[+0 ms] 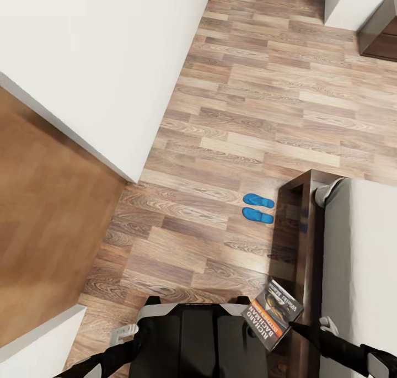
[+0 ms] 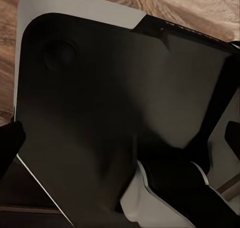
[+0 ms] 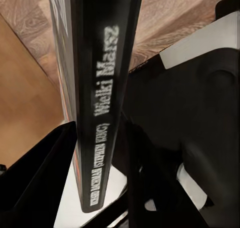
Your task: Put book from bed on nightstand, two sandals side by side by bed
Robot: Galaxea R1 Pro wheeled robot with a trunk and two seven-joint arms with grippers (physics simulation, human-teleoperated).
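My right gripper is shut on the book, a thin paperback with an orange band and the word "RICHARD", held tilted above the bed's frame. In the right wrist view the book's dark spine stands between my two black fingers. The bed has a dark brown frame and a pale mattress along the right. Two blue sandals lie side by side on the floor by the bed's corner. My left gripper hangs open, low beside my dark base.
A white wall block fills the upper left, with a brown floor area beside it. A low dark brown cabinet, seemingly a nightstand, stands at the far top right. Light wood-plank floor stretches ahead between them.
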